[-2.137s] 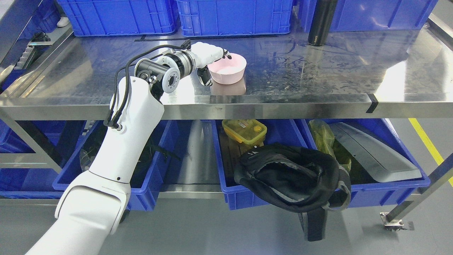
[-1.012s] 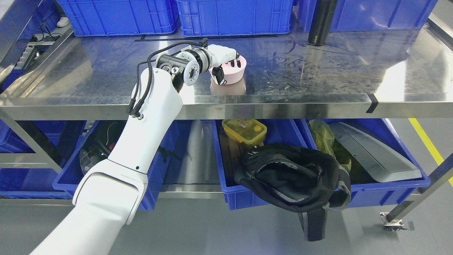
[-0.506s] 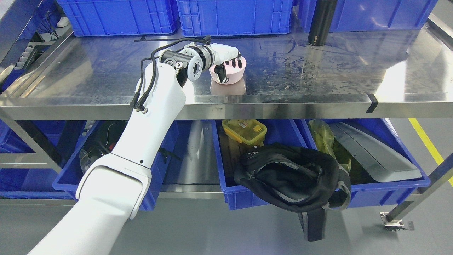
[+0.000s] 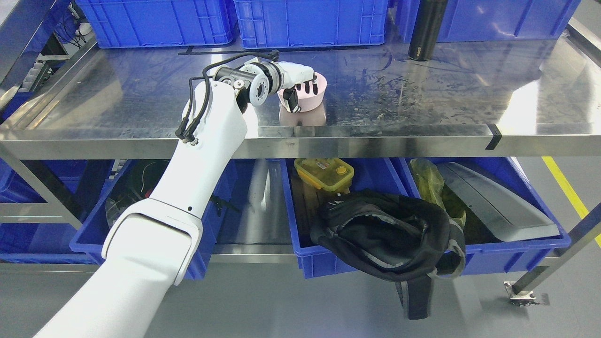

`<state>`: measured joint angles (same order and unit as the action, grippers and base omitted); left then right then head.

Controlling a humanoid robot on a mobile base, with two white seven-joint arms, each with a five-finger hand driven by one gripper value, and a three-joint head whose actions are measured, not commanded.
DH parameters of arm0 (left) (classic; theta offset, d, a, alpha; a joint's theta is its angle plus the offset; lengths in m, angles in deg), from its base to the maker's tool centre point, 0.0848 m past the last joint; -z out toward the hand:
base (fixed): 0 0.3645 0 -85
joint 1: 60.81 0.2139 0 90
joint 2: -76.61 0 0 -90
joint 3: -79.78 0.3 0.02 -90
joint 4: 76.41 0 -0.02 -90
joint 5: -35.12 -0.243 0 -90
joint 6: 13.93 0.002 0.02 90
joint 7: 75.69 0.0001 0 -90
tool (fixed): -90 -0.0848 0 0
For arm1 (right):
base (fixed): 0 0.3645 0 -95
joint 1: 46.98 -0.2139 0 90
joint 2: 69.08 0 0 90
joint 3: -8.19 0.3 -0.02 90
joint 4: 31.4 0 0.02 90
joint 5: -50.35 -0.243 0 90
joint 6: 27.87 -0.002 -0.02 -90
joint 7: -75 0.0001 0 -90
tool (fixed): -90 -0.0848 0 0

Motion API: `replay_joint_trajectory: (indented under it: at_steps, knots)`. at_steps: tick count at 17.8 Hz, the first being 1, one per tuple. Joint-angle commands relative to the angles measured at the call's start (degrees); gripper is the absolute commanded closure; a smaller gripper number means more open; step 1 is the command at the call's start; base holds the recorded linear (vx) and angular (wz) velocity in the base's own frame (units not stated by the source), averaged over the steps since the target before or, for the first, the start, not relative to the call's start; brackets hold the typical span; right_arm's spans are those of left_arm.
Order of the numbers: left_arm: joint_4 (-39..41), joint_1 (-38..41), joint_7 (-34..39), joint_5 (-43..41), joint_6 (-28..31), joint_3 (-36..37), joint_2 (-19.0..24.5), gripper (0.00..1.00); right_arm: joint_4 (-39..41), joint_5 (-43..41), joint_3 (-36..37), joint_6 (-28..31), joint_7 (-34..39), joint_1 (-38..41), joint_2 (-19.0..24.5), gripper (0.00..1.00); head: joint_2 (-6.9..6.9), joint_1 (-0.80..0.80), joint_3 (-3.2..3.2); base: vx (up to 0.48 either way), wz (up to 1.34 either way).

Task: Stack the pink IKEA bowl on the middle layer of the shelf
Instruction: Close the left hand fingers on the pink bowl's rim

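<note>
A pink bowl [image 4: 311, 99] rests on the steel shelf surface [image 4: 422, 94], left of its middle and close to the front edge. My left hand [image 4: 300, 89] grips the bowl at its left rim: the fingers [image 4: 307, 85] reach over the rim into the bowl and the thumb presses on the outer wall. The white left arm rises from the lower left of the picture. The bowl's inside is mostly hidden by the hand. No right arm shows.
Blue crates [image 4: 310, 21] line the back of the shelf, with a black bottle [image 4: 425, 30] standing at the back right. Below the shelf, blue bins hold a yellow lidded box [image 4: 324, 172], a black bag [image 4: 389, 234] and a grey panel [image 4: 497, 202].
My left hand went from touching the bowl's left side to closing over its rim, with fingers inside. The forearm swung right and further in over the shelf. The bowl stayed in about the same spot.
</note>
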<state>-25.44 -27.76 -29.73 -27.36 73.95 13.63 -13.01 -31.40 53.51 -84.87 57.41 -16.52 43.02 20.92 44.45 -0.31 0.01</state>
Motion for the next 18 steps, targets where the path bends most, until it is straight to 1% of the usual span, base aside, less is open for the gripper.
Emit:
replay_joint_trajectory:
  at_steps: [1,6,9,10,12,13,18]
  knots:
    - [-9.21,-3.34,0.54,-0.1,-0.17,0.58,0.62,0.5,1.0,0.0,-0.02,-0.02,0.02,1.32,-1.0,0.0,0.0,0.0,0.0,0.0,0.0]
    - [-11.68,-3.78,0.27,-0.1,-0.61,0.67,0.62,0.6,1.0,0.0,-0.02,-0.02,0.02,1.32,-1.0,0.0,0.0,0.0,0.0,0.0,0.0]
    - [-12.12,-3.61,0.01,-0.1,-0.61,0.5,0.62,0.61,1.0,0.0,-0.02,-0.02,0.02,1.32,-1.0,0.0,0.0,0.0,0.0,0.0,0.0]
    - [-12.12,-3.52,-0.08,-0.01,-0.61,0.32,0.62,0.62,1.0,0.0,0.07,-0.02,0.02,1.32,-1.0,0.0,0.0,0.0,0.0,0.0,0.0]
    - [-12.12,-3.52,-0.25,-0.01,-1.22,-0.12,0.62,0.69,1.0,0.0,-0.02,-0.02,0.02,1.32,-1.0,0.0,0.0,0.0,0.0,0.0,0.0]
    - [-12.03,-3.35,-0.26,-0.01,-1.84,-0.82,0.62,0.74,1.0,0.0,-0.02,-0.02,0.02,1.32,-1.0,0.0,0.0,0.0,0.0,0.0,0.0]
    - [-10.98,-3.17,1.06,0.25,-2.63,-4.59,0.62,0.83,1.0,0.0,-0.02,-0.02,0.02,1.32,-1.0,0.0,0.0,0.0,0.0,0.0,0.0]
